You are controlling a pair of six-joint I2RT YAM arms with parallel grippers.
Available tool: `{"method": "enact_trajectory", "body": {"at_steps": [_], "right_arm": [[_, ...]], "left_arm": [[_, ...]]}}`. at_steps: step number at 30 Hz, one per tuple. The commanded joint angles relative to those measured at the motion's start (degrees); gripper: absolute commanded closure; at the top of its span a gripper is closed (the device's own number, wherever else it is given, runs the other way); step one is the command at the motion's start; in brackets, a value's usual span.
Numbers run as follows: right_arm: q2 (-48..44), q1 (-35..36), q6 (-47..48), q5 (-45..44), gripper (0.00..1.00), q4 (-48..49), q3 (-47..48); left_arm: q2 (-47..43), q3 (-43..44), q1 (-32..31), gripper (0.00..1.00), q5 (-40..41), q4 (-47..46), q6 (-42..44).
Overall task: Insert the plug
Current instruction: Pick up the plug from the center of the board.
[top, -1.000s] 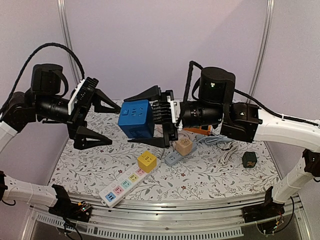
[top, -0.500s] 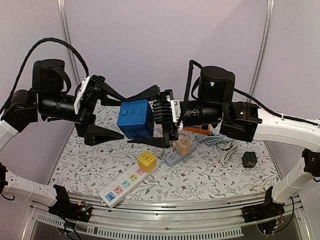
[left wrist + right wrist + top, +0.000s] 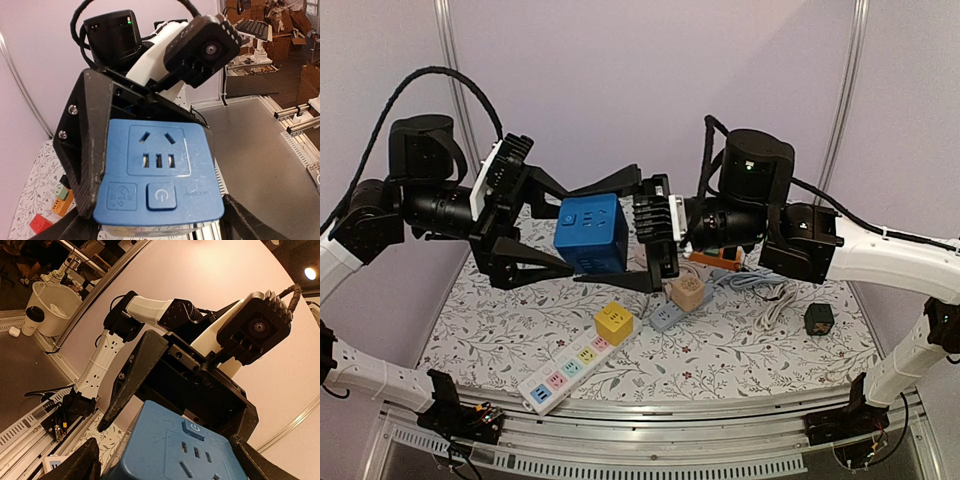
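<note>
A: Which step?
B: A handover, I'd judge. The right claw [image 3: 165, 462] grasps the blue cube socket [image 3: 592, 235] high above the power strip [image 3: 570, 375]. The left claw [image 3: 157, 220] straddles it; whether it's clenched I cannot tell.
A: Next?
B: Left should clamp firmly before right releases.

Top view is bright and even, with diffuse light from above, only faint soft shadows on the worktop [image 3: 740, 350], no glare, all sharp. Wrist views are wide-angle and bent at the edges. Blue socket cube [image 3: 160, 170] is crisp with a slight sheen; left fingers [image 3: 247, 222] are dark and soft. A ceiling lamp [image 3: 311, 273] flares; the room behind is dim.
</note>
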State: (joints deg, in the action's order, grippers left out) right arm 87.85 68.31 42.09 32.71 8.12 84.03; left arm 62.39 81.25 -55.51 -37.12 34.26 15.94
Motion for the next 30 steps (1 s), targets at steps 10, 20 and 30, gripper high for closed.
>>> {"method": "enact_trajectory", "body": {"at_steps": [10, 20, 30], "right_arm": [[1.2, 0.2, -3.9, 1.2, 1.0, 10.3, 0.4], [1.5, 0.2, -4.2, -0.6, 1.0, 10.0, -0.1], [-0.5, 0.2, -9.6, -6.2, 0.01, 9.8, -2.4]], "left_arm": [[0.2, -1.5, -1.1, 0.29, -2.5, -5.1, -3.9], [-0.7, -1.1, -1.2, 1.0, 0.1, -5.6, -3.9], [-2.4, -2.2, -1.0, 1.0, 10.9, -2.6, 2.9]]}}
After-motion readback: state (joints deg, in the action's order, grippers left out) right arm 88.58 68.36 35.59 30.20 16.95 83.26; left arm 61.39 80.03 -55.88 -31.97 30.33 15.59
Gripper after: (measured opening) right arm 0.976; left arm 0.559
